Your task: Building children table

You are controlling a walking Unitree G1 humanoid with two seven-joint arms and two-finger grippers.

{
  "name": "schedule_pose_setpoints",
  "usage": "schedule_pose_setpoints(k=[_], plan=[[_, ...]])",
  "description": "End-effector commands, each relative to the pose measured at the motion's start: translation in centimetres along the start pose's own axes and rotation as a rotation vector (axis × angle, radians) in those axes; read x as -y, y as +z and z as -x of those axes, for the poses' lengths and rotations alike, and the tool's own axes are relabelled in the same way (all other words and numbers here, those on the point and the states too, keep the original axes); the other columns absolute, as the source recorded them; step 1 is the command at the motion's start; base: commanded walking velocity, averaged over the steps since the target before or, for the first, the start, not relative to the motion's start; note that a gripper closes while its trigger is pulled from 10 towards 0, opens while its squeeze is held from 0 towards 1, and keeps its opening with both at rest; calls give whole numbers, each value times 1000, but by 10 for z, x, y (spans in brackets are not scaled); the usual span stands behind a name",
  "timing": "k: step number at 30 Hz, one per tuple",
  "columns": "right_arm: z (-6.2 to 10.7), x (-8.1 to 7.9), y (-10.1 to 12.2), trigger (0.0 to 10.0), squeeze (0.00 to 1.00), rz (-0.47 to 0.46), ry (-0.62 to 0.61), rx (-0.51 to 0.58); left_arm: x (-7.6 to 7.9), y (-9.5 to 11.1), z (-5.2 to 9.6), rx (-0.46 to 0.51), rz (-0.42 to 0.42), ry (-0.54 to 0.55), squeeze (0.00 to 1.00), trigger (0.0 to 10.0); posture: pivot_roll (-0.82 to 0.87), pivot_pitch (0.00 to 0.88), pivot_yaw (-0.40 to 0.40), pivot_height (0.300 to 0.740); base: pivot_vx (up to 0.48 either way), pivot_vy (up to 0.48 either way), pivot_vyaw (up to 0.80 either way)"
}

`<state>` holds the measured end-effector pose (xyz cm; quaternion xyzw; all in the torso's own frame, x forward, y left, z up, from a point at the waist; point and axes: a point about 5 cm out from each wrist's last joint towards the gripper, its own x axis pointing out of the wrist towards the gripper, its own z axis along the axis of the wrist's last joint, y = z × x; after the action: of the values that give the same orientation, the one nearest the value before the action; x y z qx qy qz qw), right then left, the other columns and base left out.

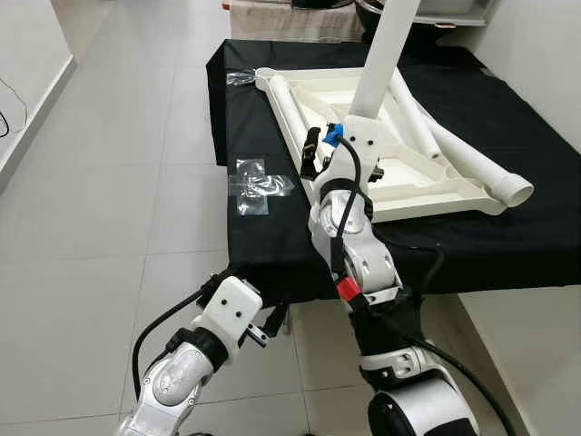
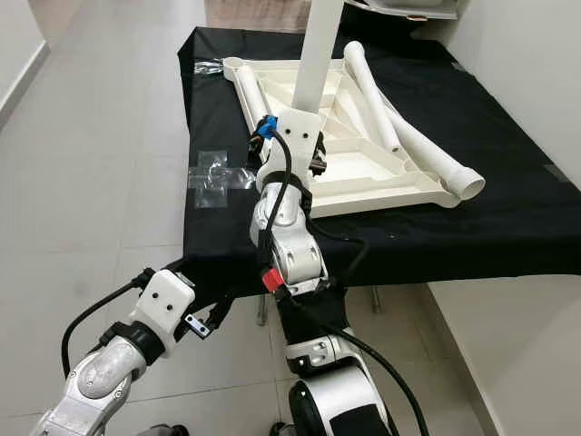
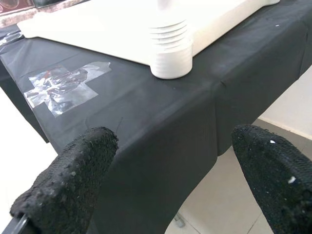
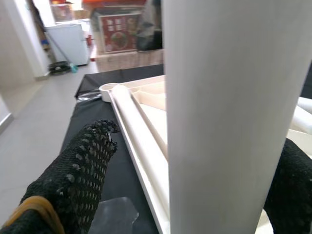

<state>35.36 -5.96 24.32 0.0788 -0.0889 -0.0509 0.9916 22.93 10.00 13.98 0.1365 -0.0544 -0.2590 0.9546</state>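
A white plastic tabletop [image 1: 427, 186] lies upside down on a table covered with a black cloth [image 1: 272, 245], its ribbed underside facing up. It sits toward the table's near edge and is turned at an angle to that edge. The ribbed lower end of a white leg shows just inside the near edge of the cloth.

That white leg [image 1: 386, 54] is upright, its long axis vertical and its top running out of frame. The right gripper [image 1: 349, 163] reaches over the near edge with its black fingers [image 4: 78, 165] set on either side of this leg near its base; whether they actually press on it cannot be told from the wrist view. Three more legs lie flat: one [image 1: 295, 104] along the tabletop's left rim, pointing toward the table's far edge, and two [image 1: 454, 141] side by side across its right part, their open ends pointing to the near right corner.

The left gripper [image 1: 268, 322] is at about table height just off the near edge, in front of the cloth's drop, fingers spread wide and empty.

Patches of clear tape [image 1: 259, 186] are stuck on the cloth near the left edge (another crumpled bit [image 1: 239, 78] lies by the far left corner). In the background stands a red box [image 4: 117, 31] with print too small to read.
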Motion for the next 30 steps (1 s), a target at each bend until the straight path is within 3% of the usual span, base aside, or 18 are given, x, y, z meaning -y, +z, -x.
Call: schedule_pose_setpoints(k=[1, 22, 27, 30], plan=[[21, 1, -40, 10000, 0, -54, -4, -154, 3, -4, 0, -12, 2, -10, 0, 10000, 82, 153, -92, 740, 0, 0, 0], [37, 20, -46, 10000, 0, -11, 97, -155, 5, -6, 2, -13, 5, -12, 0, 10000, 74, 128, -90, 740, 0, 0, 0], [42, 31, -48, 10000, 0, 39, 113, -147, 5, -7, 4, -16, 2, -11, 0, 10000, 75, 121, -88, 740, 0, 0, 0], [50, 46, -53, 10000, 0, 61, 134, -159, 1, -7, 10, -23, 12, 15, 0, 10000, 72, 117, -79, 740, 0, 0, 0]])
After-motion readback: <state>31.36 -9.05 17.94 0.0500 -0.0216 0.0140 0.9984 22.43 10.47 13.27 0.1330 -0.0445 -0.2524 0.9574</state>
